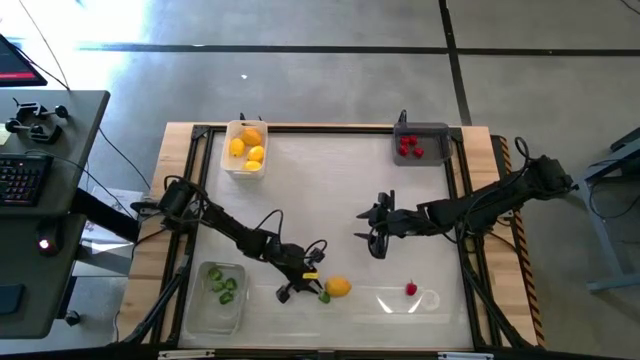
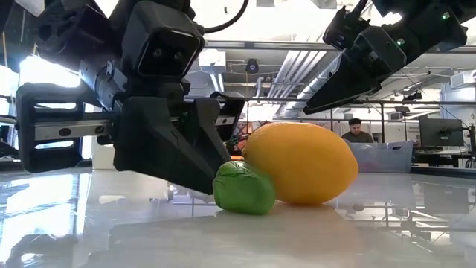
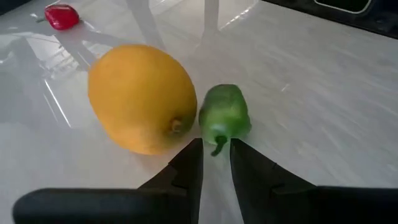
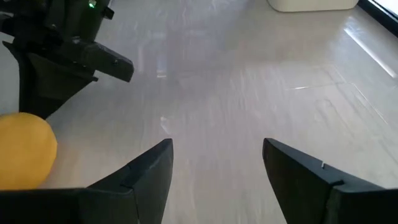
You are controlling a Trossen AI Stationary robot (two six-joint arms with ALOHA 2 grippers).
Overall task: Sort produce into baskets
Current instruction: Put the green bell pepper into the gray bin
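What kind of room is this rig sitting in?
Probably a robotics lab or workshop: polished concrete floor, a desk with a keyboard beside the table, and, in the low view, exposed ceiling ducts and a person at monitors.

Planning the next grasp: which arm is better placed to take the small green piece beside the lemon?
Left. Its pincer sits right at the green piece, fingers nearly closed around its stem. The right pincer hangs open, away over mid-table.

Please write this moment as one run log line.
left gripper: nearly shut at green pepper stem | lemon: touching pepper | right gripper: open, empty, mid-table
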